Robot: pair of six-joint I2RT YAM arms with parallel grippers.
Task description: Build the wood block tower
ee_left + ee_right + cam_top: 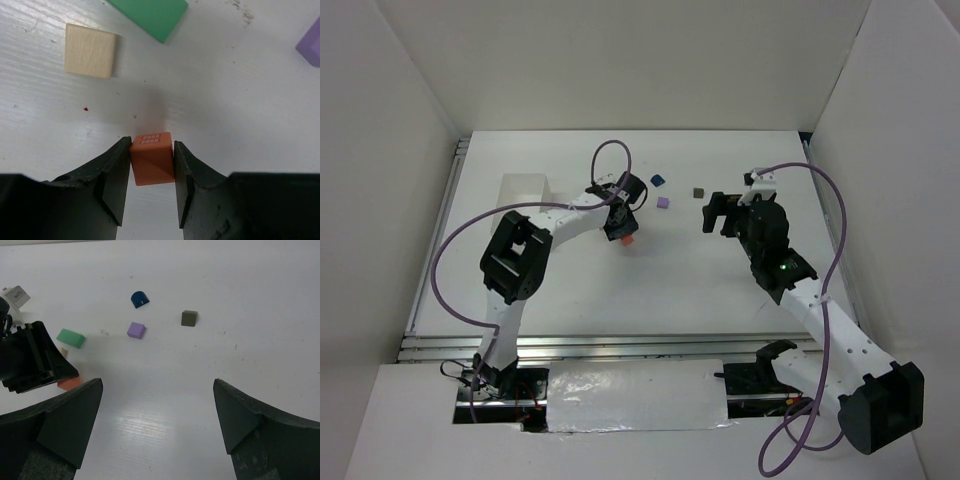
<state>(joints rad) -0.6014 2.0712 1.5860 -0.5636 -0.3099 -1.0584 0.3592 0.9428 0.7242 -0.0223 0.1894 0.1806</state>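
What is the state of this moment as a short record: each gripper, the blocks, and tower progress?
left gripper: shut on orange block
right gripper: open, empty, over the table
loose blocks: green block, purple block, dark blue block, olive block, plain wooden block
layout: loose blocks lie apart, none touching
tower: nothing stacked yet

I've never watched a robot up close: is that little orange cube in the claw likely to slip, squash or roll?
Probably stiff: the orange cube shows sharp edges between the fingers of the left gripper. Its flat sides should not roll. Its smooth paint might slip if gripped loosely.
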